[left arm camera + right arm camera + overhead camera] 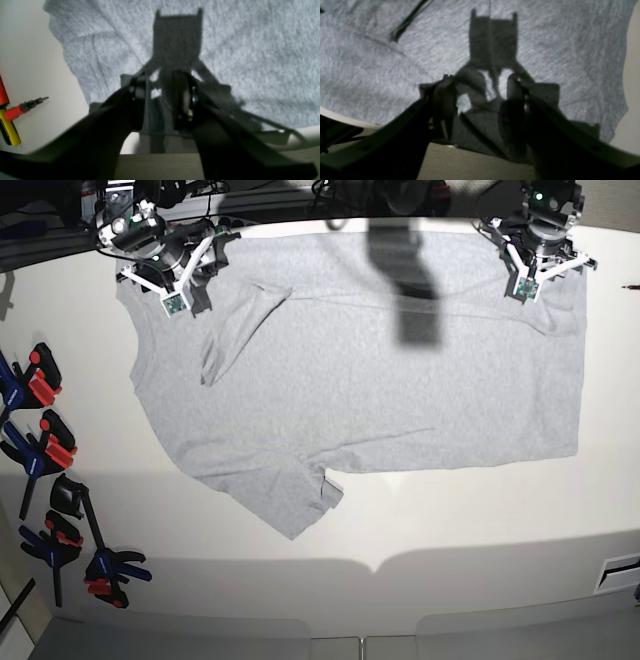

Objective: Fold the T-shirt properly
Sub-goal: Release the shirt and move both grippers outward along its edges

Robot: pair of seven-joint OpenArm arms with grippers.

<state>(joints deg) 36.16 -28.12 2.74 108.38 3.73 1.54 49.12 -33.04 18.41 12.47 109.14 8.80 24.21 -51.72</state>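
My left gripper (pixel 165 100) hangs just above the T-shirt (pixel 225 50) with its jaws parted and nothing between them; through its wrist camera I see grey cloth filling the far and right of the frame, the cloth's wavy edge running down the left, and bare white table (pixel 32 62) beyond it, where a red-handled screwdriver (pixel 23 107) lies well clear of the fabric. Through the right wrist camera, my right gripper (pixel 480 100) also stands parted over the cloth, wider than the left, holding nothing that I can see; the shirt's edge drops away at the far right of the frame, with open table past it, and a dark fold line crosses the upper left. From the base view the T-shirt lies spread, plain side up, across the far half of the table, one sleeve (pixel 295 505) pointing toward the near side and a fold (pixel 240 330) on the left. Both grippers sit at the far corners. The near strip of table is open room; a row of clamps (pixel 50 480) lines the left edge, apart from the shirt. I see no containers.
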